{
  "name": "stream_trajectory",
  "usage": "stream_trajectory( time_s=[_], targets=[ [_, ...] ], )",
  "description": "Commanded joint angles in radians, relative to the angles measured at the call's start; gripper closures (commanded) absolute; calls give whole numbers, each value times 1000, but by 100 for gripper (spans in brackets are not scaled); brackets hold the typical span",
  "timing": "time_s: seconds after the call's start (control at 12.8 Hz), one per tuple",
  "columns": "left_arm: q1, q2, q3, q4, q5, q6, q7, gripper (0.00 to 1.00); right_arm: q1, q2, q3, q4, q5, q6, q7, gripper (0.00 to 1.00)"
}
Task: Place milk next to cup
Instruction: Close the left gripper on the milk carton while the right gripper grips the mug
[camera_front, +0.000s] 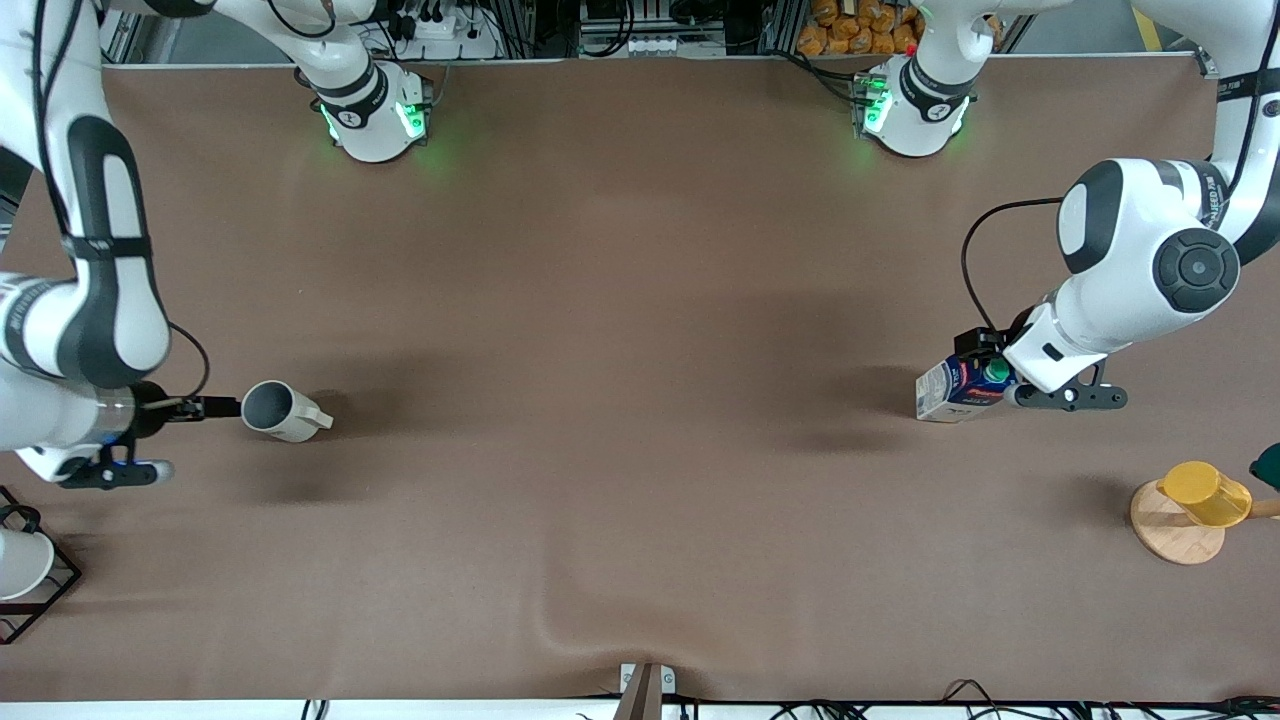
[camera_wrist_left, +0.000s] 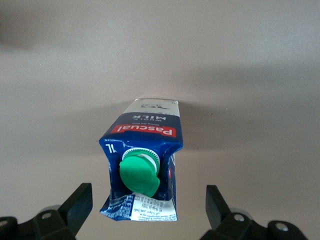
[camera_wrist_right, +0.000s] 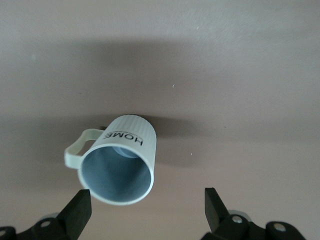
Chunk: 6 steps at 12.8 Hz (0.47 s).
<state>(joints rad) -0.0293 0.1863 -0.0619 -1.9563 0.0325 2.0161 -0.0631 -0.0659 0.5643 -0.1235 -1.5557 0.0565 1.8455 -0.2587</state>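
While both arms reached over the brown cloth-covered table (camera_front: 640, 420), the left gripper (camera_wrist_left: 145, 207) stood with its two black fingers (camera_wrist_left: 77, 205) spread wide and released, grasping nothing. Between those fingers, untouched by either, stood the small gable-top milk carton (camera_wrist_left: 145, 160), dark blue and white with a red label band and a round green screw cap (camera_wrist_left: 140, 172); its cap end lay nearest the gripper and its base pointed away from it. From the front camera the carton (camera_front: 955, 388) stood on the table at the left arm's end, directly beside the gripper. The right gripper (camera_wrist_right: 145, 210) was likewise spread open and empty at the right arm's end of the table. Just ahead of its fingers (camera_wrist_right: 77, 210) was the small off-white ribbed ceramic mug (camera_wrist_right: 122, 160), grey inside, lettered HOME, one handle (camera_wrist_right: 80, 145) at its side, its mouth turned toward the gripper. Mug (camera_front: 280, 410) and carton were well apart. A yellow cup on a round wooden base (camera_front: 1190, 510) sat near the left gripper, closer to the front camera.
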Motion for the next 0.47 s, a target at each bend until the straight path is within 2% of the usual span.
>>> stream_trajectory(
  time_s=[0.0,0.08,0.16,0.31,0.39],
  targets=[
    [2,19,-2,-7,27,23,-18,0,-21,29,13,-18,-12,33,-82,0],
    [3,39,1,-4,27,33,-18,0,-21,46,12,-36,-12,67,-86,1],
    [3,44,2,-4,27,44,-20,0,-25,54,13,-53,-12,93,-86,15],
    [3,56,4,0,27,46,-20,0,-17,52,13,-66,-12,94,-83,84],
    [3,61,4,3,27,46,-20,9,-15,52,13,-66,-12,92,-71,100]
  ],
)
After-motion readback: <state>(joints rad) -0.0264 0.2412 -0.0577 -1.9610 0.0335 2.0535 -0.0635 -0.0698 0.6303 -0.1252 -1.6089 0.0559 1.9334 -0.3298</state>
